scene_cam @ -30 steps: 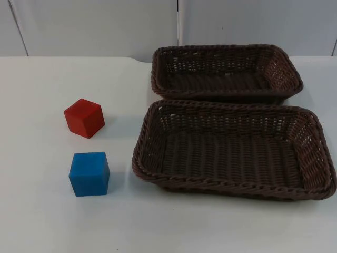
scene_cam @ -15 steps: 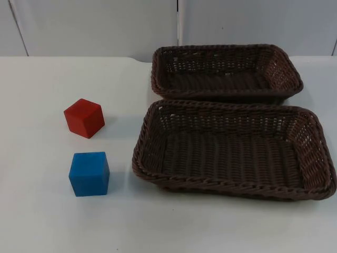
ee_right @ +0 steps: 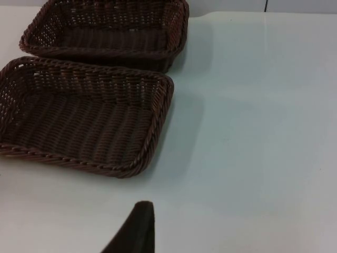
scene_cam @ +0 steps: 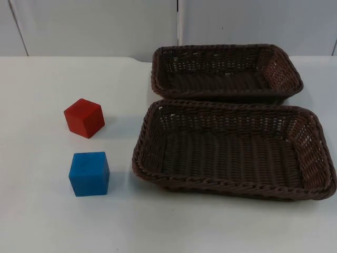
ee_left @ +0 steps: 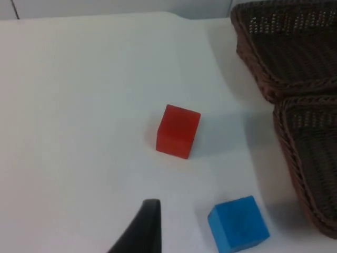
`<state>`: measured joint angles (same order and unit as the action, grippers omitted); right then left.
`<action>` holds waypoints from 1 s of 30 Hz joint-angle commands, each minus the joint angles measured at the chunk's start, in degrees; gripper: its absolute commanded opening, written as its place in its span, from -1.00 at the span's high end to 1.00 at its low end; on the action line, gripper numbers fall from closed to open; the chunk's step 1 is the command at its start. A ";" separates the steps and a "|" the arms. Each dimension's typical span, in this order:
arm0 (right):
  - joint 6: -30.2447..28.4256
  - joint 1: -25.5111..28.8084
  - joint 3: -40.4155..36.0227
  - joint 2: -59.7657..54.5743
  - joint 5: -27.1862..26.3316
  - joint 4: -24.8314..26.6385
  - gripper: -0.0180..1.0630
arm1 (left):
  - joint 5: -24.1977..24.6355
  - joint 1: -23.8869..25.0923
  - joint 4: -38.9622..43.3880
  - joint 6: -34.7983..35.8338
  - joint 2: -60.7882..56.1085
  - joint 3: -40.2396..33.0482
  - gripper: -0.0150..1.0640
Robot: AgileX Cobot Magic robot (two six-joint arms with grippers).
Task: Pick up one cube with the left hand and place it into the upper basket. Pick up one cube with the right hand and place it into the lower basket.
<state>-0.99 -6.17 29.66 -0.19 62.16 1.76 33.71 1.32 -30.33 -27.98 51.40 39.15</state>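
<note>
Surface (scene_cam: 42,221): you see nothing shifted over the last second; the task hasn't begun.
Lower basket (scene_cam: 234,191): empty, nearest you.
Upper basket (scene_cam: 226,95): empty, just behind it.
Red cube (scene_cam: 84,118): loose, left of the baskets.
Blue cube (scene_cam: 89,173): just in front of the red.
Left gripper (ee_left: 142,232): above the cubes; fingers' state you cannot tell.
Right gripper (ee_right: 137,229): waits near the lower basket; likewise unclear.

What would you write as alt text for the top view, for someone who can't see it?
A red cube and a blue cube sit apart on a white table, red farther back. To their right lie two empty brown wicker baskets, the upper basket behind the larger lower basket.
</note>
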 commanded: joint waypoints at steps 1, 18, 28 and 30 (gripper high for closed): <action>0.05 0.41 -0.18 0.19 -0.39 -0.09 -0.98 | -1.11 0.09 -2.67 -1.63 1.90 1.92 -0.97; 0.05 0.41 -0.18 0.19 -0.39 -0.09 -0.98 | -1.05 0.09 -6.79 -9.72 20.97 15.78 -0.97; 0.05 0.41 -0.18 0.19 -0.39 -0.09 -0.98 | -1.25 -2.64 -7.06 -12.28 29.97 19.39 -0.97; 0.05 0.41 -0.18 0.19 -0.39 -0.09 -0.98 | -1.71 -4.12 -6.74 -12.66 32.78 20.40 -0.97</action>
<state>-0.86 -6.17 29.66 -0.19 62.16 1.76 32.48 -1.64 -36.21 -39.90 82.35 58.66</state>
